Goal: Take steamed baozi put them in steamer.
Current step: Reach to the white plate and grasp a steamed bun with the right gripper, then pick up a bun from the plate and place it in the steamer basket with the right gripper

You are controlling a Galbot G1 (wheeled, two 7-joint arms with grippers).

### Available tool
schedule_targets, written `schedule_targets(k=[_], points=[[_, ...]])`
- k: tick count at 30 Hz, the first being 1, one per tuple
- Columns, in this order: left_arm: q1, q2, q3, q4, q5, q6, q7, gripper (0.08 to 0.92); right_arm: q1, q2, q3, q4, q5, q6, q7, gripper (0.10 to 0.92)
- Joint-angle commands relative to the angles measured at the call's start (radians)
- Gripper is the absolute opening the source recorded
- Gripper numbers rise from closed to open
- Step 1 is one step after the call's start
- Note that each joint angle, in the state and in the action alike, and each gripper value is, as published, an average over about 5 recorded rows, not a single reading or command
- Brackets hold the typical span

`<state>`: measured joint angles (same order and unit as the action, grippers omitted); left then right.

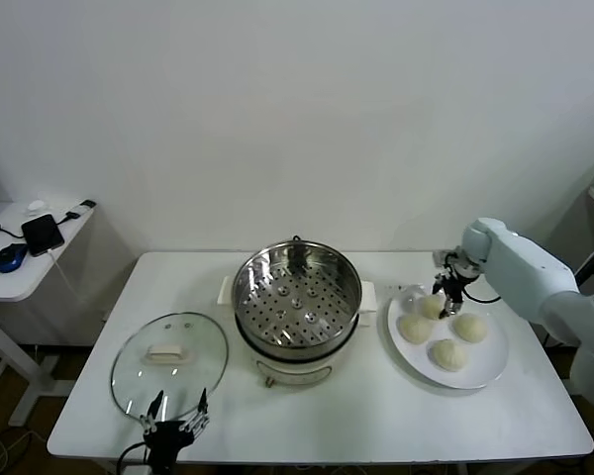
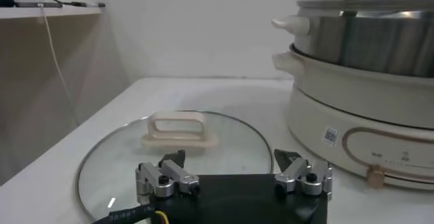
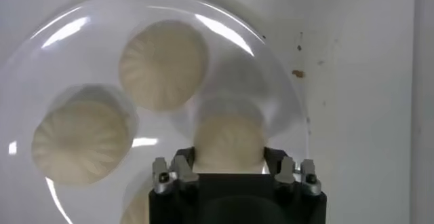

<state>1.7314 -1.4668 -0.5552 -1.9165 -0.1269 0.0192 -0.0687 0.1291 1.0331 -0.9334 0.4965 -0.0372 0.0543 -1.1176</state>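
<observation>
I'm looking down at a white table (image 1: pixel 535 416) against a plain white wall, with a side desk off at the far left. The steamer (image 1: pixel 297 302) sits mid-table, its perforated tray bare and uncovered. Its glass lid (image 1: pixel 168 358) lies flat to the left, toward the near edge. On the right is a white plate (image 1: pixel 485 371) carrying all four steamed baozi (image 1: pixel 448 354).

My right gripper (image 1: pixel 445 292) is down over the far-left bun on the plate. In the right wrist view that bun (image 3: pixel 229 140) sits directly between the jaws, which stand at its two sides; I read this as a grip still closing on the bun, and it has not left the plate. The other three lie around it, apart from the fingers.

My left gripper (image 1: pixel 176 424) is parked at the near edge beside the lid, jaws spread wide and holding nothing.

The coming move turns on one thing: the steamer lies to the left of the right gripper, just beside the plate, so I judge the right arm the nearer one for a lift and a short carry leftward over the rim.
</observation>
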Motion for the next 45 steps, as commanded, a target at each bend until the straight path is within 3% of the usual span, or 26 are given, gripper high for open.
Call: schedule_targets(k=[1, 6, 12, 16, 20, 24, 29, 32, 45], points=[[0.010, -0.004, 0.003, -0.003, 0.014, -0.002, -0.002, 0.823, 0.101, -0.075, -0.095, 0.183, 0.111, -0.022, -0.011, 0.638], [0.021, -0.001, 0.007, -0.012, 0.020, -0.004, -0.003, 0.823, 0.450, -0.105, -0.407, 0.426, 0.310, -0.007, -0.031, 0.636], [0.026, -0.001, 0.015, -0.031, 0.028, 0.001, -0.001, 0.823, 0.783, 0.011, -0.586, 0.644, 0.474, 0.108, -0.063, 0.636], [0.027, 0.001, 0.017, -0.029, 0.031, 0.000, -0.001, 0.823, 0.829, 0.085, -0.592, 0.828, 0.507, 0.182, -0.061, 0.636], [0.029, 0.001, 0.018, -0.031, 0.031, -0.001, -0.002, 0.823, 0.763, 0.136, -0.573, 0.937, 0.421, 0.287, -0.037, 0.636], [0.031, 0.002, 0.018, -0.040, 0.030, -0.002, -0.003, 0.823, 0.638, 0.170, -0.540, 0.883, 0.184, 0.432, 0.010, 0.636], [0.033, 0.003, 0.022, -0.045, 0.032, -0.004, -0.003, 0.823, 0.460, 0.214, -0.427, 0.694, -0.154, 0.588, 0.083, 0.636], [0.034, 0.002, 0.027, -0.043, 0.036, -0.007, -0.004, 0.823, 0.391, 0.242, -0.366, 0.594, -0.270, 0.637, 0.126, 0.636], [0.029, -0.008, 0.038, -0.037, 0.049, -0.026, -0.012, 0.823, 0.287, 0.331, -0.286, 0.383, -0.329, 0.653, 0.202, 0.636]])
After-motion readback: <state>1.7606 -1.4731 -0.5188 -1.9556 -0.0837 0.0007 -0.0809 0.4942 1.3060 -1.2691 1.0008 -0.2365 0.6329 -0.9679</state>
